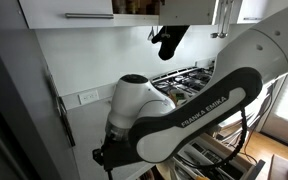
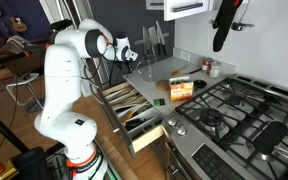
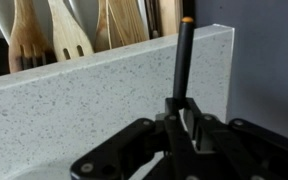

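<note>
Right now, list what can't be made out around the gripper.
- Stick: lower end hidden inside the gripper, wrist view.
- Utensils: tops cut off by the frame, bottoms hidden behind the counter, wrist view.
- In an exterior view, the arm blocks the gripper.

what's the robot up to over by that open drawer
The robot arm is reaching to the end of the kitchen counter, above an open drawer that holds wooden utensils. In the wrist view its jaws are shut on a slim black stick with an orange tip, which points straight out from them in front of the speckled counter edge. Wooden spoons and spatulas show beyond that edge. What kind of tool the stick is can't be told.
</note>
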`<action>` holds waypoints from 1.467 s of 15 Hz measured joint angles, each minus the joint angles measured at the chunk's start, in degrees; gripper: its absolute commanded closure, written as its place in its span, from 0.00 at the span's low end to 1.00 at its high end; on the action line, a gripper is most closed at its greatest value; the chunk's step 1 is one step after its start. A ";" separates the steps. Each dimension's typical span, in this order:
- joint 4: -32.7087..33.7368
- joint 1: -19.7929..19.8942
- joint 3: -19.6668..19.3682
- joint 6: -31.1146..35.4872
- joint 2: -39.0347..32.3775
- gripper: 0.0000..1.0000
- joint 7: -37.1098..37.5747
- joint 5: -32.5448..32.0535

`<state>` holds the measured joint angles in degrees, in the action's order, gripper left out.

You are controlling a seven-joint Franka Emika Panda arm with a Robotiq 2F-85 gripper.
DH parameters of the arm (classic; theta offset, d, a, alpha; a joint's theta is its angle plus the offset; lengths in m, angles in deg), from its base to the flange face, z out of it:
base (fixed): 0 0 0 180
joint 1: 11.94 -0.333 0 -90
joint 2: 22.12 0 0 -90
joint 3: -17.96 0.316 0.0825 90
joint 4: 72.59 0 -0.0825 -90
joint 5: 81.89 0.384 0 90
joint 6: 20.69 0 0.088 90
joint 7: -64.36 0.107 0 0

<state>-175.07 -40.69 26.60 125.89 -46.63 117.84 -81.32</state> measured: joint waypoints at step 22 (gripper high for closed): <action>-0.61 0.33 1.97 -24.95 13.34 0.97 0.43 -14.99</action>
<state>-175.68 -40.36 28.56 100.95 -33.29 118.27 -96.31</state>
